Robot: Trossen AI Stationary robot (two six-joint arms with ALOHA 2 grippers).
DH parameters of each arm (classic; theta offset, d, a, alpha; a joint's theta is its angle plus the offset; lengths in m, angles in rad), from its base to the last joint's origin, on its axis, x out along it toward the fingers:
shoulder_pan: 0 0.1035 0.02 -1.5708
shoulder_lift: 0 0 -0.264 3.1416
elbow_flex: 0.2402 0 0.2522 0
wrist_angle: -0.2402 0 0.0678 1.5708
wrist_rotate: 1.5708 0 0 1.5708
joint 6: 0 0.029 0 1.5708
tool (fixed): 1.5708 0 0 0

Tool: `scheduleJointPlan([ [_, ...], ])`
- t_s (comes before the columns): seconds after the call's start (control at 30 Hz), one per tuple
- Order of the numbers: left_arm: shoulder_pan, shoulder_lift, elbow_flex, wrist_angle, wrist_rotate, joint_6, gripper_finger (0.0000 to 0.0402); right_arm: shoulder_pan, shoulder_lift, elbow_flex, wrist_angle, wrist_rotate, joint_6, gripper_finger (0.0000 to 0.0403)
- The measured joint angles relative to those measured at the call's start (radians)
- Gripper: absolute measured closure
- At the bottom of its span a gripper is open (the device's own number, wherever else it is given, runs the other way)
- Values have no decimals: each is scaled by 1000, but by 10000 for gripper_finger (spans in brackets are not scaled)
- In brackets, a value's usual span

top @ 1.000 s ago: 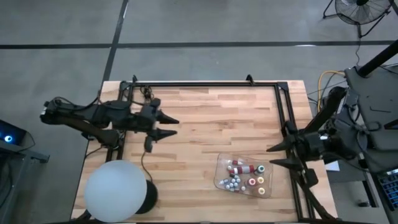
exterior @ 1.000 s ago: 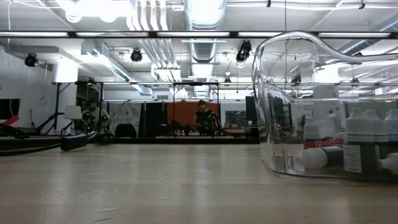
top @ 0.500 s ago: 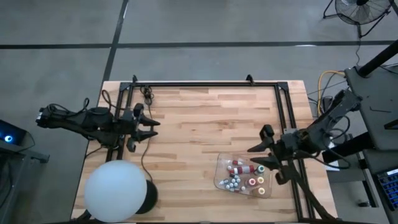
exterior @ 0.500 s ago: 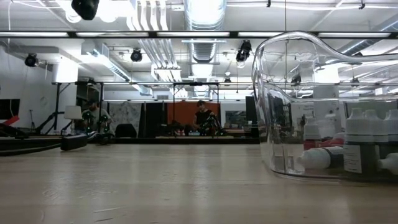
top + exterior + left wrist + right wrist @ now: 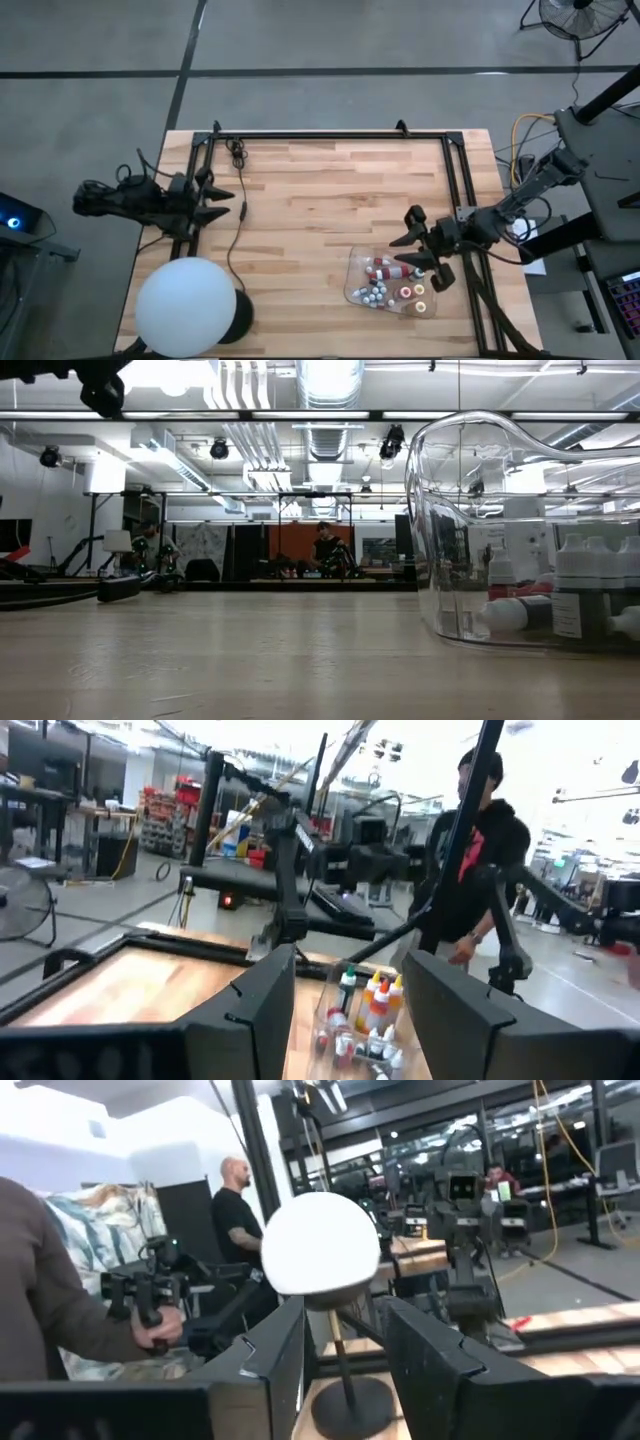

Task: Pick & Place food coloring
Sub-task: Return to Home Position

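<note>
High view showed the food coloring [image 5: 392, 285] gathered inside the clear tray [image 5: 351, 290], which lay toward 5 o'clock on the table [image 5: 330, 200]. No bottle showed loose on the wood, so the sorting looked done and only the arms' way home remained.

The left gripper [image 5: 220, 206] hung at the table's 9 o'clock edge, well apart from the tray, its fingers spread and empty; that read as a near-rest pose. The right gripper [image 5: 402, 256] reached in from 3 o'clock and hovered over the tray's 12-to-1 o'clock rim, fingers likewise spread with nothing between them. By my judgement it had the longer way to go, and the tray wall beneath it was the one thing to clear.

A white ball [image 5: 185, 305] on a dark stand filled the 7 o'clock corner, near the left arm. A cable [image 5: 238, 225] trailed from 11 o'clock toward it. A black frame [image 5: 330, 135] ran along 12 o'clock. A person [image 5: 480, 860] stood in the room beyond.
</note>
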Motion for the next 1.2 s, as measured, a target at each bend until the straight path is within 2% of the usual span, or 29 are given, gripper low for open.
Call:
scheduleJointPlan([
  [0.27, 0, -94, -59, -11, 1, 0, 241, -9, -96, -155, 137, 18, -44, 280],
  [0.5, 0, -148, -100, -32, -69, -1, 241, -9, -219, -281, 165, 38, -39, 279],
  [0.67, 0, -197, -145, -34, -78, -16, 241, -10, -299, -346, 165, 41, -37, 279],
  [0.97, 0, -201, -203, -19, -87, -34, 241, -9, -413, -443, 164, 90, -34, 285],
  [1.2, 0, -201, -266, 102, -91, -37, 241, -10, -488, -520, 166, 175, -29, 281],
])
